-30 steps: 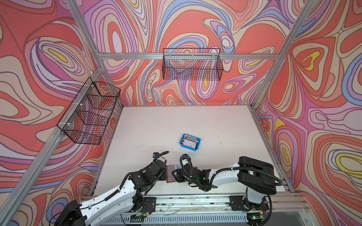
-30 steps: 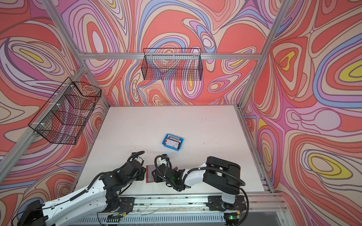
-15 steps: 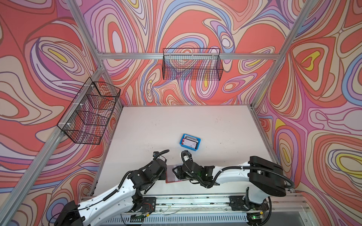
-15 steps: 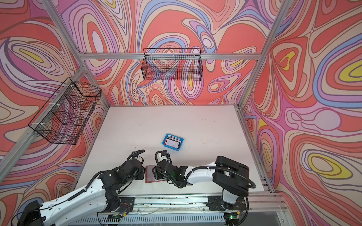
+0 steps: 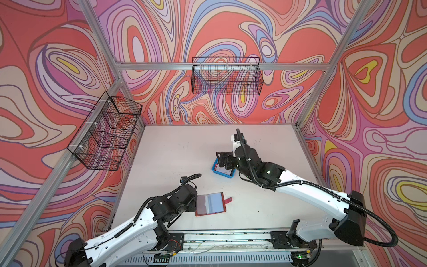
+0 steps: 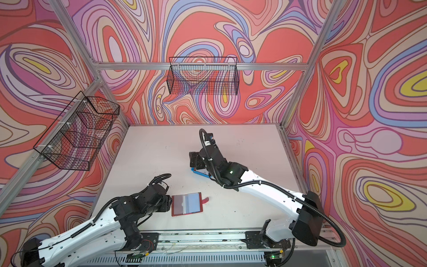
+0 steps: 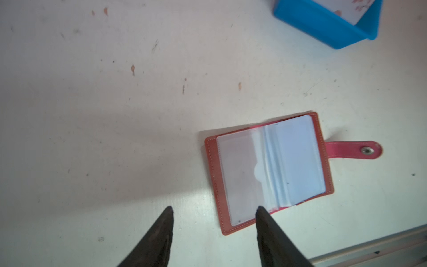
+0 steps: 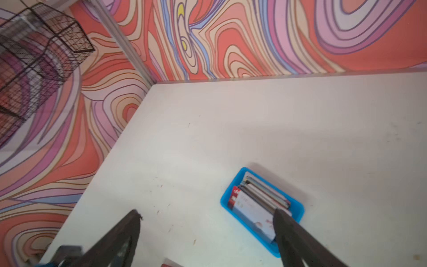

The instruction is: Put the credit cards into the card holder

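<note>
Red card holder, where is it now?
In both top views the card holder lies open near the front of the table, just right of the left gripper; the blue tray sits farther back.

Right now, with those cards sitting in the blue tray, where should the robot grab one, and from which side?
Probably the raised top edge of the front one of the credit cards, coming from above. They lean on edge in the blue tray, whose walls block the sides, so the open right gripper could pinch its two flat faces.
</note>
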Robot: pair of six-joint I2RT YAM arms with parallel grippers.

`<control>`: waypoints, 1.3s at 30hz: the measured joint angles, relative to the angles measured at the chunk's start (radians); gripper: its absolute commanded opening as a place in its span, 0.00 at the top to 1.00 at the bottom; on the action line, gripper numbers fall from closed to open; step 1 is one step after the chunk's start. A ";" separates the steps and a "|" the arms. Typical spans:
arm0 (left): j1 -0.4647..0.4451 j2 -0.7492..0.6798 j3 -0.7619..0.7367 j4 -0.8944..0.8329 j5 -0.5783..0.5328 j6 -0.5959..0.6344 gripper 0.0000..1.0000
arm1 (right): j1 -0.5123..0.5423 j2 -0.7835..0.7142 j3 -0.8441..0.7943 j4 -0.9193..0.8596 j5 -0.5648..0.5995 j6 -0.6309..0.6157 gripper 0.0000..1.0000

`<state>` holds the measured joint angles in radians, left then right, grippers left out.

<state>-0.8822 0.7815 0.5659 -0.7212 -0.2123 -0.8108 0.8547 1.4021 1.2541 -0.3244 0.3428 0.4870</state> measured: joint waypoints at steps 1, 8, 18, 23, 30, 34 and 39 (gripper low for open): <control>-0.010 0.000 0.005 0.000 -0.010 0.002 0.42 | -0.061 0.016 0.032 -0.021 -0.023 -0.023 0.15; -0.015 0.068 0.004 -0.015 -0.020 0.014 0.43 | -0.252 0.098 -0.039 -0.027 -0.175 -0.137 0.14; -0.015 0.105 -0.012 -0.014 0.011 0.021 0.43 | -0.254 0.289 0.069 -0.085 -0.310 -0.283 0.11; -0.015 0.039 -0.024 -0.015 0.011 0.018 0.40 | -0.277 0.337 0.121 -0.114 -0.342 -0.343 0.11; -0.015 -0.021 -0.062 -0.014 0.014 0.010 0.40 | -0.286 0.429 0.131 -0.159 -0.412 -0.374 0.09; -0.015 -0.019 -0.071 -0.016 0.014 0.005 0.40 | -0.286 0.470 0.142 -0.173 -0.431 -0.377 0.03; -0.015 -0.012 -0.071 -0.016 0.014 0.002 0.40 | -0.286 0.566 0.172 -0.211 -0.444 -0.378 0.02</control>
<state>-0.8970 0.7696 0.4953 -0.7376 -0.1978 -0.8089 0.5686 1.9682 1.4261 -0.5358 -0.1017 0.1093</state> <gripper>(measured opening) 0.599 0.979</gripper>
